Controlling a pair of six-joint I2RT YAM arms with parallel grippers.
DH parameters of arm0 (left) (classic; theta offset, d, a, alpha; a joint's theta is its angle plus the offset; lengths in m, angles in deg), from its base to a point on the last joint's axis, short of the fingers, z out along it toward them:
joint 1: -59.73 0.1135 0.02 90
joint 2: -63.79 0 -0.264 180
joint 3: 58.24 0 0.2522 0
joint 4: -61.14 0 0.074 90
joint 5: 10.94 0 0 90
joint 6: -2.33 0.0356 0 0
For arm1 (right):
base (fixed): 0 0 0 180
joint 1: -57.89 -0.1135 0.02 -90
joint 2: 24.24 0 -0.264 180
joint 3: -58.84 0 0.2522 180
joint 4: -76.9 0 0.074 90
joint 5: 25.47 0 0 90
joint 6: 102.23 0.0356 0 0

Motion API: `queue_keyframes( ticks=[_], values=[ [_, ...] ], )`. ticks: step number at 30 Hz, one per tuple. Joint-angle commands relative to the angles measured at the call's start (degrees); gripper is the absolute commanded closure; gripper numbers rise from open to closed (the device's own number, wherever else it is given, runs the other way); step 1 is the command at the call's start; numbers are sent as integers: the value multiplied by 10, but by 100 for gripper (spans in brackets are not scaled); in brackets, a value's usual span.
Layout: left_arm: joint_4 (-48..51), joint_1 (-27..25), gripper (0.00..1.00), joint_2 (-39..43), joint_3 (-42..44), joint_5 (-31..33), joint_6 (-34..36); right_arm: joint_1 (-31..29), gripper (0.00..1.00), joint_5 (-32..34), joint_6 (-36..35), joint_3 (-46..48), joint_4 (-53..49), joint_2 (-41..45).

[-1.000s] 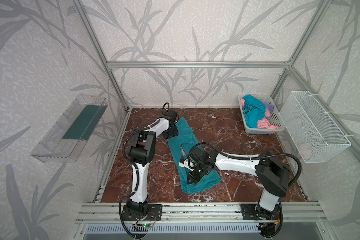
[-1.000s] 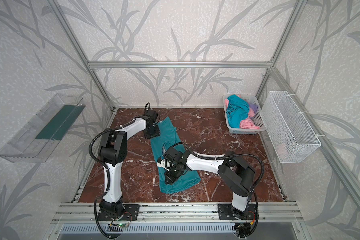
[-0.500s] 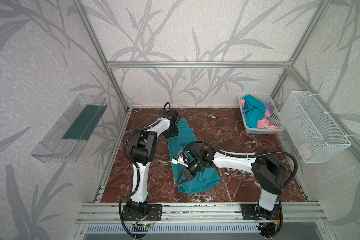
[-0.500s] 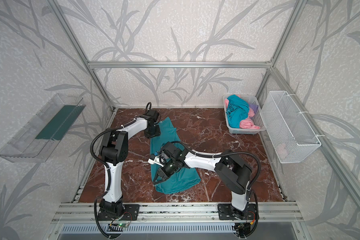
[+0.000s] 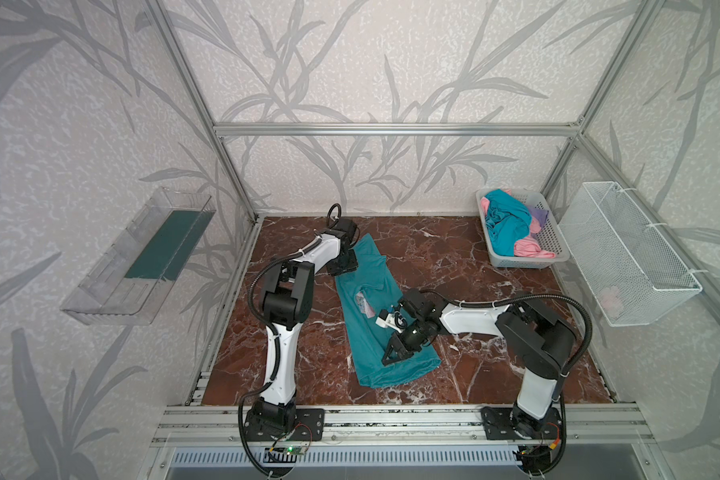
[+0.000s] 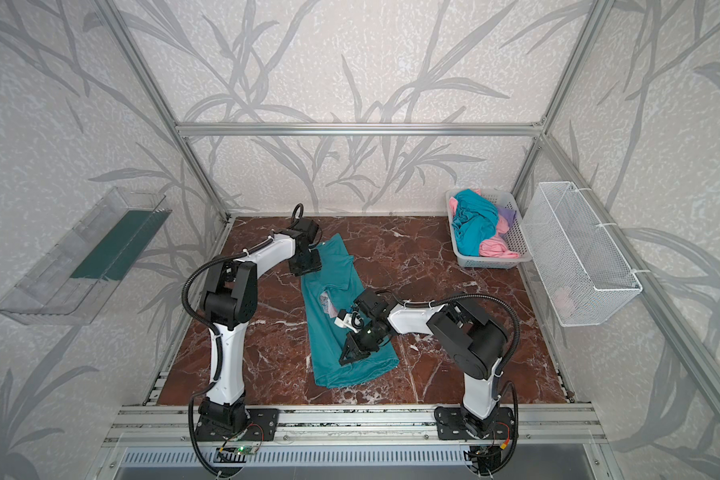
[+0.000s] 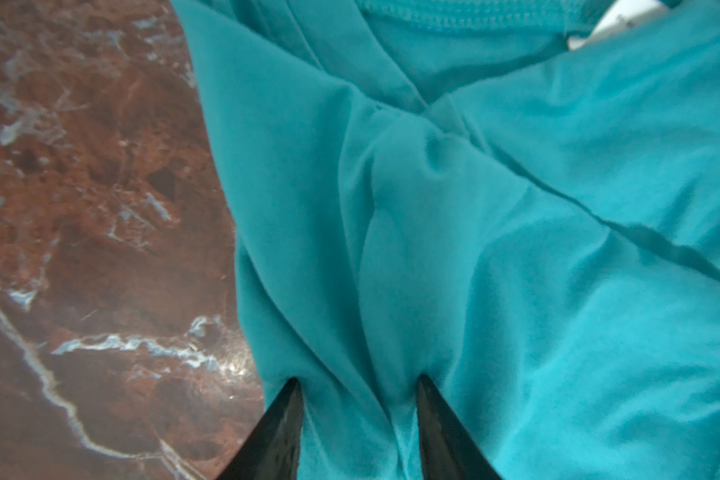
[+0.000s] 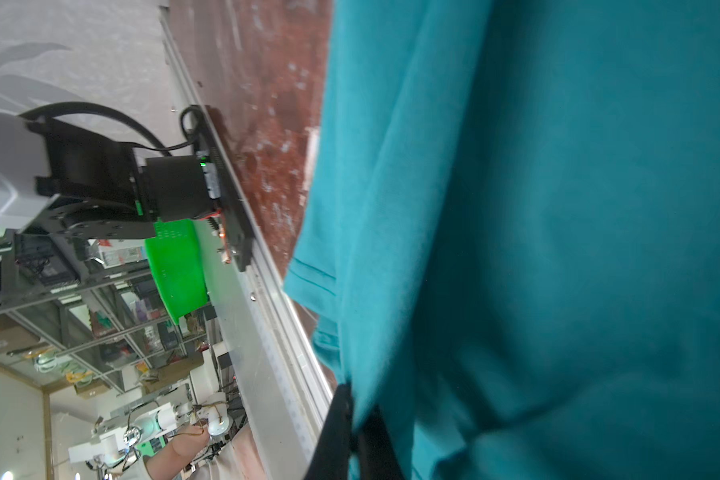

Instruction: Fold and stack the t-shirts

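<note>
- A clear plastic shelf, a shallow trough with a dark green strip lying in it, hangs on the wall at 9 o'clock.
- The tabletop is a glossy red-brown marble pattern with white veins.
- The left pincer sits at 11 o'clock on the far end of the teal t-shirt. In the left wrist view its two black pointed fingertips stand apart, planted on the soft jersey, and a raised ridge of cloth runs away from between them. It is open and clamps nothing.
- The teal t-shirt lies flat on the tabletop as a long narrow band, folded lengthwise, from 11 o'clock down to 6 o'clock. A small pale pink print peeks out of a fold near its middle, and the near end is doubled into a wider rounded flap.
- The right pincer lies low over that flap in both top views. In the right wrist view its jaws are closed to a sliver on a thin edge of the teal cloth.
- A grey basket of perforated plastic stands at 1 o'clock and holds crumpled t-shirts in teal, pink and lilac.
- A white wire basket of fine mesh hangs on the wall at 3 o'clock.
</note>
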Motion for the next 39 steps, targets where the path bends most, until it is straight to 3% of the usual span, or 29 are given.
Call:
queue_keyframes(
  ticks=[1,6,11,15,22,28,32,36,39],
  values=[
    [19,3,54,-38,-16,9,10,-7,91,19,-19,11,-37,18],
    [36,3,54,-62,-56,11,11,-12,88,23,-26,26,-40,10],
    [49,3,54,-64,-74,6,10,-25,62,38,-39,7,-59,14],
    [48,-1,51,-33,-59,-8,8,-24,59,58,-49,-13,-90,40],
    [40,-14,45,73,-28,-23,3,-21,49,190,-113,-97,-236,129],
    [42,-15,41,146,-11,-19,0,-17,40,257,-121,-112,-278,152],
    [31,-21,41,206,52,-18,-8,-6,46,263,-115,-148,-242,125],
    [-3,-27,51,297,192,-21,-33,24,90,251,-90,-218,-191,41],
    [-39,-37,57,359,308,-32,-68,45,94,237,-47,-275,-147,-37]
  ],
)
